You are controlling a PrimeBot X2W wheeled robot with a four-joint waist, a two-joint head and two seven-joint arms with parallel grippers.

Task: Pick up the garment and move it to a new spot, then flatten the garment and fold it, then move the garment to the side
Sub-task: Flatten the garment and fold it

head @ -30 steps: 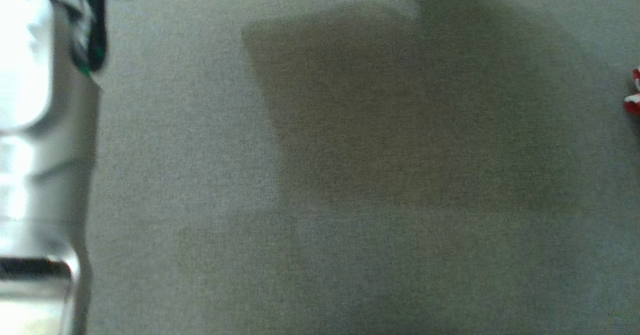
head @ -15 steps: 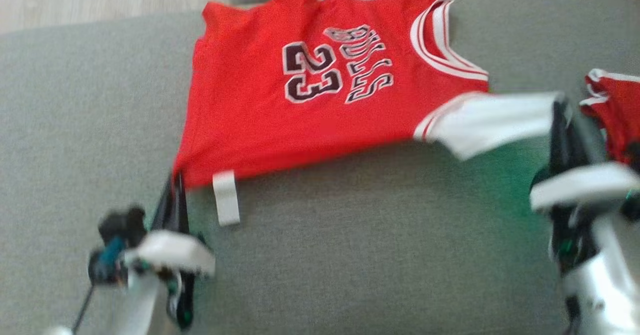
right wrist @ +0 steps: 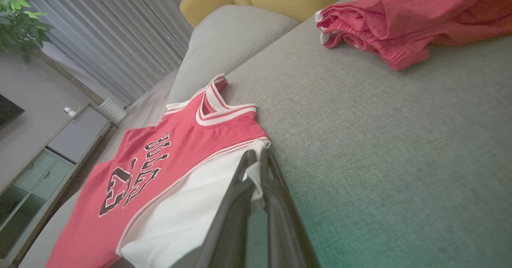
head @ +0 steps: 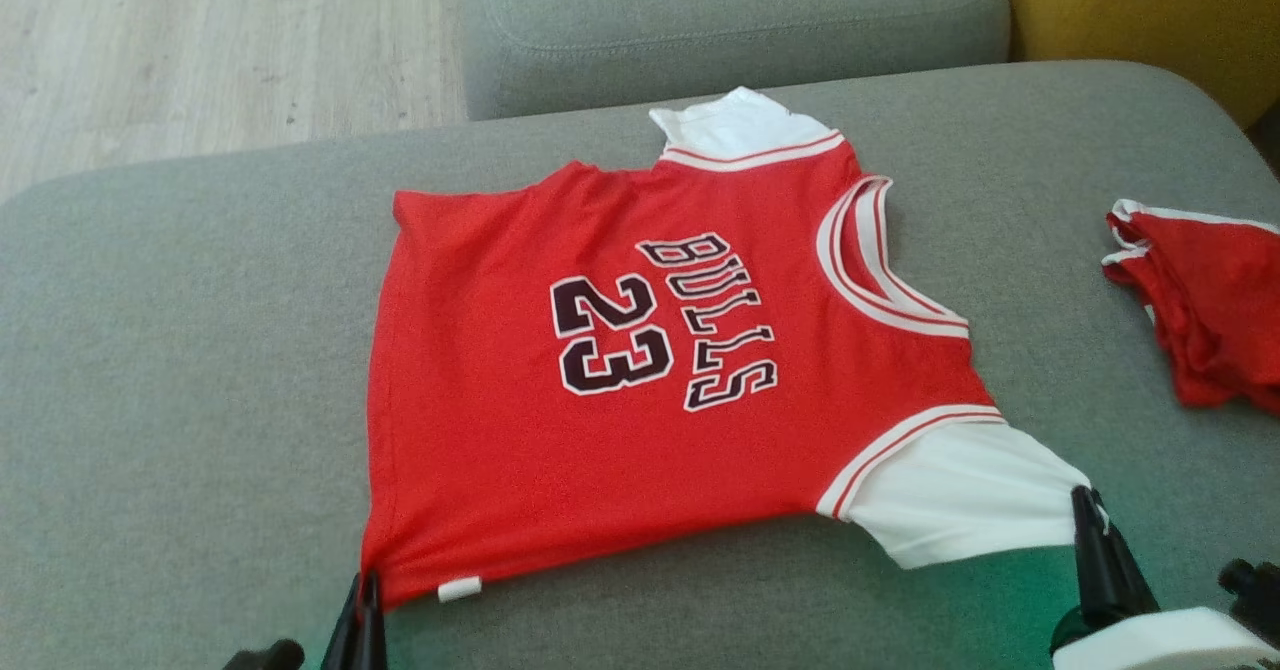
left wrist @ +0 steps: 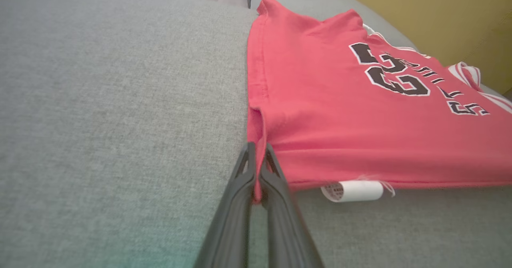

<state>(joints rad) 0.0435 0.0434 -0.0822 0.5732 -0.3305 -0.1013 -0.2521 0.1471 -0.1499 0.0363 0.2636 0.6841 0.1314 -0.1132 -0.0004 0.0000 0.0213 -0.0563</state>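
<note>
The garment [head: 520, 450] is a red jersey with white sleeves, spread face up on the grey sofa cushion [head: 180, 370]. My left gripper [head: 365, 590] is shut on its near hem corner, and the red cloth shows pinched between the fingers in the left wrist view [left wrist: 256, 152]. A white label [head: 460, 589] sticks out of the hem beside it. My right gripper [head: 1085, 500] is shut on the edge of the near white sleeve [head: 960, 500]. In the right wrist view the gripper [right wrist: 258, 156] grips that sleeve [right wrist: 180, 212], with the garment [right wrist: 168, 152] running off to the left.
A second red piece of clothing [head: 1215, 320] lies crumpled at the cushion's right edge. A grey back cushion [head: 720, 20] stands behind, a yellow cushion [head: 1150, 0] at the far right. Wooden floor [head: 200, 50] shows at the upper left.
The head camera has swung from bare cushion onto the garment, so the whole picture shifted. Both grippers stay shut on the hem corner and the sleeve, now low in the head view.
</note>
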